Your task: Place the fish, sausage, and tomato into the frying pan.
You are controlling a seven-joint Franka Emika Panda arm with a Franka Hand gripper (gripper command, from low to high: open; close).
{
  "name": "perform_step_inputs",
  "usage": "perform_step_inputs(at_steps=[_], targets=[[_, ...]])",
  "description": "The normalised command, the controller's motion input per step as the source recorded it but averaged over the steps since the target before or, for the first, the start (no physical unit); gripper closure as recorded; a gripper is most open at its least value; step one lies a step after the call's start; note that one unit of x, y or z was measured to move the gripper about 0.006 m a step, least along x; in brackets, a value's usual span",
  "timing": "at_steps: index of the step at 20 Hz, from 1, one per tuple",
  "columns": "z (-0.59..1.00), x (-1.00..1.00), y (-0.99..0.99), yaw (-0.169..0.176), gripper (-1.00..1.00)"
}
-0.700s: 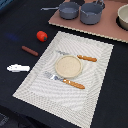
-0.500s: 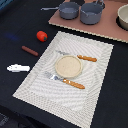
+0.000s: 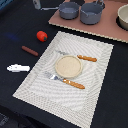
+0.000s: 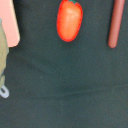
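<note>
The pincer is open. Directly under the wrist camera the tomato [image 4: 69,20] is framed beside the sausage [image 4: 117,24], which suggests the tomato is being lined up first. In the exterior view the tomato [image 3: 42,35], sausage [image 3: 29,51] and fish [image 3: 18,67] are spread along the left of the frame on the dark table [image 3: 20,20], well apart from the frying pan [image 3: 69,9] at the top.
</note>
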Motion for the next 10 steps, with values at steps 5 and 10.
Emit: perform_step_inputs(at_steps=[5,10], targets=[[-0.23,0.09,-1.0,0.0,-1.0],[-0.25,0.08,-1.0,0.0,-1.0]])
